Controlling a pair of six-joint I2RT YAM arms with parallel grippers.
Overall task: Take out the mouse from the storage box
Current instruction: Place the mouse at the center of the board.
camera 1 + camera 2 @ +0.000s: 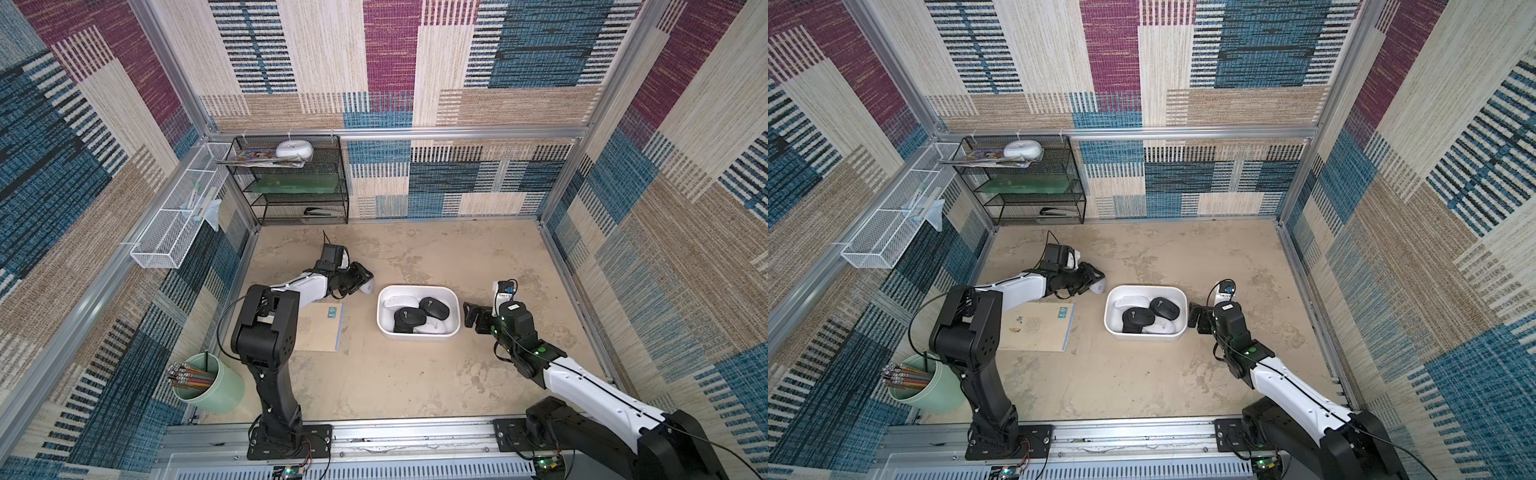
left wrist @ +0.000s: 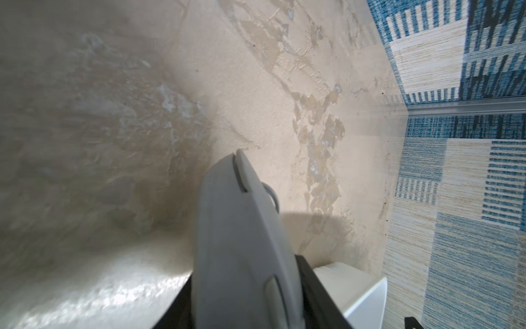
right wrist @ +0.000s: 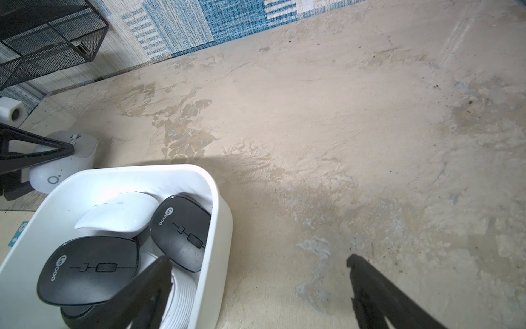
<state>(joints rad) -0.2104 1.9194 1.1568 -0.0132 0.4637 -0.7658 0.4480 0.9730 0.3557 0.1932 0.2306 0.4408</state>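
Note:
The white storage box (image 1: 417, 287) (image 1: 1144, 286) sits mid-table and holds two black mice (image 1: 434, 307) (image 3: 179, 230) and two white ones (image 1: 399, 301). Just left of the box, low over the table, my left gripper (image 1: 361, 280) (image 1: 1094, 280) (image 2: 244, 307) has another white mouse (image 1: 366, 287) (image 1: 1099, 287) (image 2: 236, 228) (image 3: 62, 168) between its fingers. That mouse is outside the box. My right gripper (image 1: 468, 315) (image 1: 1192, 316) (image 3: 259, 263) stands open at the box's right wall (image 3: 219, 216). Both fingers are just outside the box, with nothing held.
A tan notebook (image 1: 322, 328) lies left of the box, partly under the left arm. A green cup of pencils (image 1: 208, 382) stands front left. A black mesh rack (image 1: 291, 183) is at the back left corner, and a white wire basket (image 1: 178, 224) hangs on the left wall.

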